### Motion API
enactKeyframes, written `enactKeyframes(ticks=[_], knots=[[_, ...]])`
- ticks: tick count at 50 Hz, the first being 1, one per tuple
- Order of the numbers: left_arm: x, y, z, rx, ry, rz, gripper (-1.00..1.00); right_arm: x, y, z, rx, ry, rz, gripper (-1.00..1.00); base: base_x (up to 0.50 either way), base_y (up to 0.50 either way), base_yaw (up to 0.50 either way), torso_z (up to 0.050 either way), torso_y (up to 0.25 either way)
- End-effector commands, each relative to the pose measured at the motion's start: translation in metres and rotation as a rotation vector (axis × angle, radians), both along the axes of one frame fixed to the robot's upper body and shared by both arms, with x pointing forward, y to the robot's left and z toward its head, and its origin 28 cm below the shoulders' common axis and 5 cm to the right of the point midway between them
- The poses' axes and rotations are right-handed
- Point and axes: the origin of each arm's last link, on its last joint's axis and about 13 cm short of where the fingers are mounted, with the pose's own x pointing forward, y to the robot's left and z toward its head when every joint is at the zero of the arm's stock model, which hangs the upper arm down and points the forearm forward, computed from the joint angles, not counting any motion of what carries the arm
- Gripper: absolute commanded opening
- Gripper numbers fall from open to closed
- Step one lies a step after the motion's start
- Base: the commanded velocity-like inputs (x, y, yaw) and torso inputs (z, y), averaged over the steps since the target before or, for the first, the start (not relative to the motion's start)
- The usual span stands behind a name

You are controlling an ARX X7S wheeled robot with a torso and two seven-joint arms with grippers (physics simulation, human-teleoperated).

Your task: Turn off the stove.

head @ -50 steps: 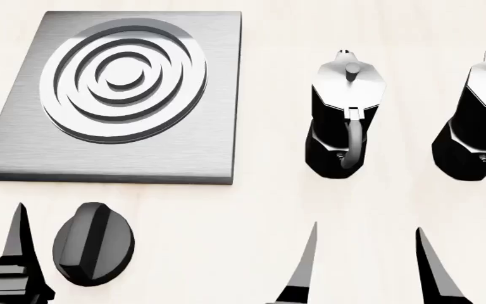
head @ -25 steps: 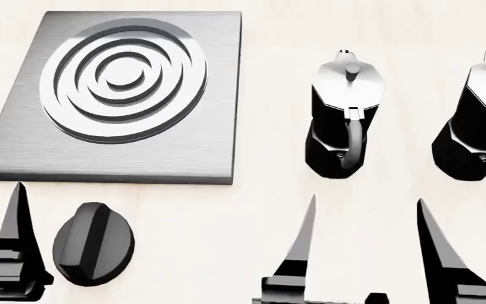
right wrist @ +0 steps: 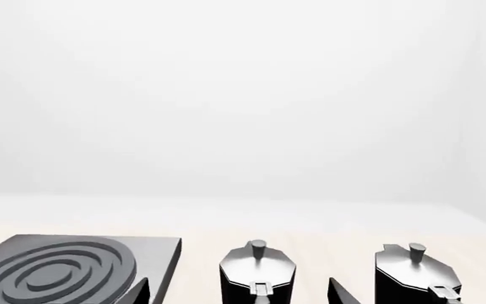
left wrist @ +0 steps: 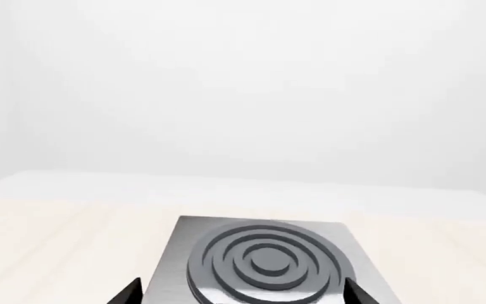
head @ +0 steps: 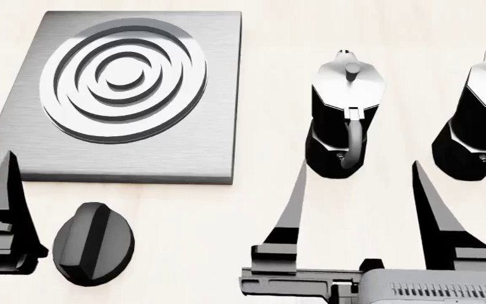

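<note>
Pale tabletop (head: pixel 252 126) has the stove (head: pixel 116 95) with its knob (head: pixel 93 243) just in front, nothing gripping it, both grippers spread wide, so on/off is anyone's guess.

head looks down, wrists look level, all share stove (head: pixel 121 88)

open counter (head: pixel 209 221) around knob (head: pixel 93 243)
</note>
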Motion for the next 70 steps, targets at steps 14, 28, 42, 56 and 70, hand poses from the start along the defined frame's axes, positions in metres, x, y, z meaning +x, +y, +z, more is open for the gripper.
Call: enactKeyframes(ticks=[14, 28, 42, 56, 70], knots=[[0.002, -0.001, 0.019, 0.015, -0.068, 0.005, 1.00, 0.008, 0.003, 0.014, 0.012, -0.044, 0.011, 1.00, 0.00, 0.00, 0.00, 0.000, 0.000], [0.000, -0.002, 0.027, 0.018, -0.091, 0.006, 1.00, 0.006, 0.002, 0.021, -0.010, -0.053, 0.010, 1.00, 0.00, 0.00, 0.00, 0.000, 0.000], [-0.002, -0.001, 0.030, 0.010, -0.107, 0.001, 1.00, 0.005, 0.003, 0.025, -0.014, -0.065, 0.016, 1.00, 0.00, 0.00, 0.00, 0.000, 0.000], [-0.004, -0.001, 0.036, 0.011, -0.123, -0.005, 1.00, 0.002, 0.003, 0.034, -0.025, -0.090, 0.023, 1.00, 0.00, 0.00, 0.00, 0.000, 0.000], [-0.008, -0.004, 0.044, 0.011, -0.137, -0.026, 1.00, 0.000, 0.001, 0.046, -0.041, -0.111, 0.012, 1.00, 0.00, 0.00, 0.00, 0.000, 0.000]])
